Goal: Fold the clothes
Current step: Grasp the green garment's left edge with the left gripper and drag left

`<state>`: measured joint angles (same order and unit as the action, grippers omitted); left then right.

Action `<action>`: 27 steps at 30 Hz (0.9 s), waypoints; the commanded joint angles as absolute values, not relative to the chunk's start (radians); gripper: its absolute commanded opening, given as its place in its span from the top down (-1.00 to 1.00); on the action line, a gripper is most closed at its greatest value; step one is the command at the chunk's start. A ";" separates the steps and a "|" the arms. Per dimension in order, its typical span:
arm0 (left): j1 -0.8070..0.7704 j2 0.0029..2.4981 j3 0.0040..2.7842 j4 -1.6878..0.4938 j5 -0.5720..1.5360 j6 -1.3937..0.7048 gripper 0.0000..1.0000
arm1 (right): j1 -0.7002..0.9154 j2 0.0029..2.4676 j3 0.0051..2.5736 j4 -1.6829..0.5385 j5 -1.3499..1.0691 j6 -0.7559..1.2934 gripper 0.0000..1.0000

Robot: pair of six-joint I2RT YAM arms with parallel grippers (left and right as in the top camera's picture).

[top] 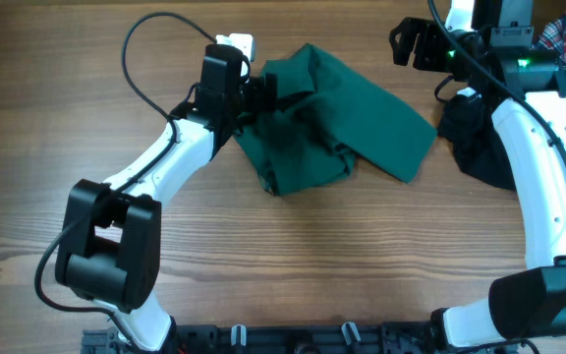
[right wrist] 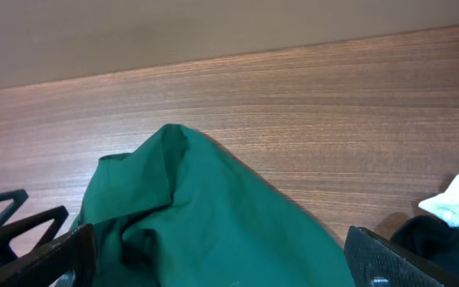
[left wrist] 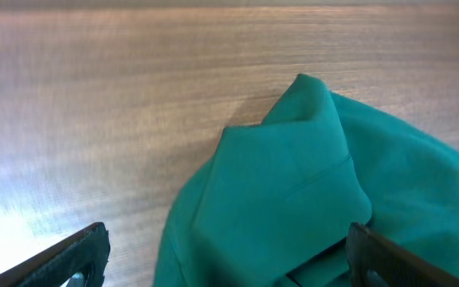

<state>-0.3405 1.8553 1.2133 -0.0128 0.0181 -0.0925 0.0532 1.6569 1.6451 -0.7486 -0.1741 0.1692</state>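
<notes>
Both pincers are released: left gripper [top: 261, 90] at the crumpled green cloth [top: 337, 123], upper centre, right gripper [top: 408, 44] upper right, over a brown wood-grain table [top: 312, 265].

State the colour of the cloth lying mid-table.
The cloth is plain dark green, clearest in the overhead view.

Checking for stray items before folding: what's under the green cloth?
The green cloth lies bunched on the table, its layers overlapping. Wood shows at its edges; anything beneath is covered and cannot be seen.
</notes>
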 commanded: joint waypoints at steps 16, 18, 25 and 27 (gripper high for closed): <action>-0.449 1.936 1.226 0.027 0.006 0.363 -0.99 | 0.052 1.746 1.641 -0.753 -0.153 0.156 -0.99; -0.449 1.951 1.226 0.027 0.006 0.363 -0.99 | 0.052 1.746 1.641 -0.752 -0.153 0.156 -0.99; -0.449 2.025 1.226 0.104 -0.082 0.364 -0.99 | 0.052 1.746 1.641 -0.752 -0.153 0.156 -0.99; -0.448 2.037 1.226 0.144 -0.093 0.363 -0.99 | 0.052 1.746 1.641 -0.752 -0.153 0.156 -0.99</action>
<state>-0.4519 2.0071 1.2133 0.0929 -0.0330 0.3405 0.0532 1.7355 1.6444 -0.7494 -0.1738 0.1692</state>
